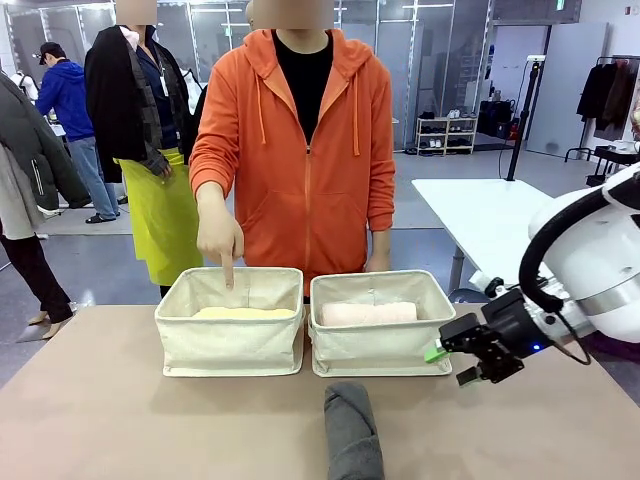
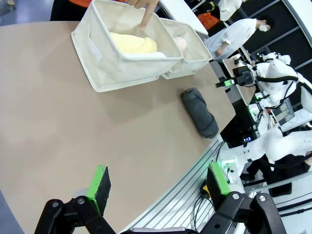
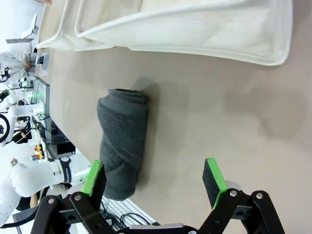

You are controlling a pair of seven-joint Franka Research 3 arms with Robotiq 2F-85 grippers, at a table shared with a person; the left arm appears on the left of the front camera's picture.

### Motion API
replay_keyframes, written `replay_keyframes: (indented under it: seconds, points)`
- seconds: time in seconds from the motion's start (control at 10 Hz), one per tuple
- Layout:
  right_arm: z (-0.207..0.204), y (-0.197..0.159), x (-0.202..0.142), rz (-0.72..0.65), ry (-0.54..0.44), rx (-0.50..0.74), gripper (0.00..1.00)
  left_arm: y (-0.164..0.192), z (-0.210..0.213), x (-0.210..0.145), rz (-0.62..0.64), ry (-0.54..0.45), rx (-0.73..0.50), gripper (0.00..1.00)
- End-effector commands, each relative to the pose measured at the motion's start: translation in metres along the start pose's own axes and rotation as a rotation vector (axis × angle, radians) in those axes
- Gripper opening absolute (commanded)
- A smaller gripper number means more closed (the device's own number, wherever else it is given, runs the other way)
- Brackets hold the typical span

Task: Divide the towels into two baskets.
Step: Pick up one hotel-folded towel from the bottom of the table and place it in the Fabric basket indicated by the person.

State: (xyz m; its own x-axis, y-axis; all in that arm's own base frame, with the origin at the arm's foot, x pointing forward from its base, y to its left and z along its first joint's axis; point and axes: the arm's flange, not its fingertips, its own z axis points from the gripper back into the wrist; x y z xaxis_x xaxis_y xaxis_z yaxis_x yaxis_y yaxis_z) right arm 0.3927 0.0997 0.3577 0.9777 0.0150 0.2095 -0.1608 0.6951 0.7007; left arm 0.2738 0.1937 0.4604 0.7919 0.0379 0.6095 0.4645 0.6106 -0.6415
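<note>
**Grey roll next: take it across the middle and carry it where the finger points**

On the left, the left pincer point(image 2: 158, 187) hangs wide and empty over bare surface point(image 1: 110, 420), well apart from everything. The left basket point(image 1: 231, 320) holds the pale yellow towel point(image 1: 245, 313), and the person's hand point(image 1: 220, 238) points a finger down into that same basket, which I read as the target for the next roll. Just beside it, the right basket point(image 1: 380, 322) holds a pale roll point(image 1: 368, 313), pink or white; the light makes it hard to say. In front of the gap between the baskets, the dark grey towel point(image 1: 352, 432) lies rolled up on the surface. The right pincer point(image 1: 446, 362) hovers near the right basket's corner, wide and empty.

To do this well, straddle the grey roll at its middle, fingers across its short width, press down into the terry before closing, then lift clear of the soft rim.
</note>
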Motion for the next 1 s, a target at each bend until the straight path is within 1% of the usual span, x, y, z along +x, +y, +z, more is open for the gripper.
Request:
replay_keyframes:
  seconds: [0.0, 0.3, 0.7, 0.9]
  points:
    - [-0.025, 0.017, 0.004, -0.041, -0.023, -0.001, 1.00, -0.001, 0.003, 0.002, -0.012, -0.005, -0.004, 1.00]
    - [-0.059, 0.045, 0.007, 0.003, 0.038, -0.035, 1.00, -0.001, 0.003, 0.002, -0.012, -0.005, -0.004, 1.00]
    - [-0.118, 0.059, 0.003, 0.034, 0.162, -0.080, 1.00, -0.001, 0.003, 0.002, -0.012, -0.005, -0.004, 1.00]
    - [-0.133, 0.067, -0.006, 0.062, 0.201, -0.086, 1.00, -0.001, 0.003, 0.002, -0.012, -0.005, -0.004, 1.00]
